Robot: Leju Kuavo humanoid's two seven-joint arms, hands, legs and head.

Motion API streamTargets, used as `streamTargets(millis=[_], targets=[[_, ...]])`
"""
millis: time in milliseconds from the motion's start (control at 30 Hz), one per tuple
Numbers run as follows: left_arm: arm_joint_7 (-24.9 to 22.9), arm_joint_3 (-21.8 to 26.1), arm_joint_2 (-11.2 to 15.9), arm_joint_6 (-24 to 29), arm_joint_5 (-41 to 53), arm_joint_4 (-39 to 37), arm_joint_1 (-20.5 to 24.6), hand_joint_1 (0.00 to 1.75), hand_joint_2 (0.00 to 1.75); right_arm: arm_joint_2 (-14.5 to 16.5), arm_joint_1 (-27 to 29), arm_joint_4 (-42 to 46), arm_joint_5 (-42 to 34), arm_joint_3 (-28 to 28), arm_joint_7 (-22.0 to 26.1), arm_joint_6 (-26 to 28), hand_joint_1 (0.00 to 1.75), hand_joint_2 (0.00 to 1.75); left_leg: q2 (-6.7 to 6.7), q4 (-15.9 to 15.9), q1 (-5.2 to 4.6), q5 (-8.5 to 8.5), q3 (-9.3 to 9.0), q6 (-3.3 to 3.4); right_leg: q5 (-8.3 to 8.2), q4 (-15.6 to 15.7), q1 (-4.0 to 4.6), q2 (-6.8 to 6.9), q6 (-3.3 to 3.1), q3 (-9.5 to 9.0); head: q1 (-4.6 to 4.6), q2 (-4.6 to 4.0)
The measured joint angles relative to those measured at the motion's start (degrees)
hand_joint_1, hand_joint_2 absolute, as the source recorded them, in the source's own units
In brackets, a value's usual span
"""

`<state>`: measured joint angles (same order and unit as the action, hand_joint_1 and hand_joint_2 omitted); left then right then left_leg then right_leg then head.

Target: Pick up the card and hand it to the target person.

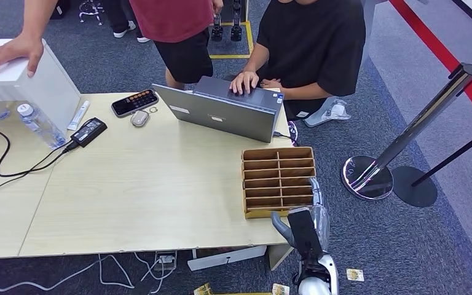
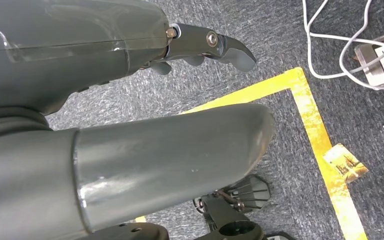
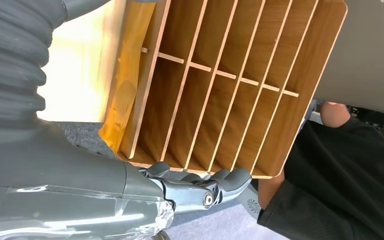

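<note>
Yellow tape is stuck to the near end of the wooden slotted organizer (image 1: 278,161) at the table's right front corner. In the right wrist view the tape (image 3: 126,90) lies against the organizer's (image 3: 240,60) end wall. My right hand (image 1: 302,228) hovers at that front right corner, fingers (image 3: 215,186) slightly bent beside the organizer's edge and holding nothing. My left hand (image 2: 130,100) hangs over the carpet with its fingers (image 2: 215,45) stretched out and empty. A person in a black shirt (image 1: 313,37) sits behind the table, typing on a laptop (image 1: 224,110).
A second person in a red shirt (image 1: 172,18) rests a hand on a white box (image 1: 31,80). A water bottle (image 1: 37,126), power brick (image 1: 88,131) and phone (image 1: 134,102) sit at the table's back left. Loose cards (image 1: 354,275) lie on the carpet. A stanchion (image 1: 399,144) stands to the right.
</note>
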<state>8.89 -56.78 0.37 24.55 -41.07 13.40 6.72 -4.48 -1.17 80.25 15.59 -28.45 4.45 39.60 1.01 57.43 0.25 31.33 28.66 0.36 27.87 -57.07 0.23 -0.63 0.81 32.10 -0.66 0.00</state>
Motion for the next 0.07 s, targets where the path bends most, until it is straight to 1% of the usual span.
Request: streamTargets(millis=[67], targets=[[0.06,0.04,0.00,0.01,-0.07,0.00,0.00,0.00,0.00,0.02,0.09,-0.10,0.54,0.01,0.15,0.00,0.00,1.75,0.00,0.00,0.00,0.00,0.00,0.00,0.00,0.00,0.00,0.00,0.00,0.00,0.00,0.00]])
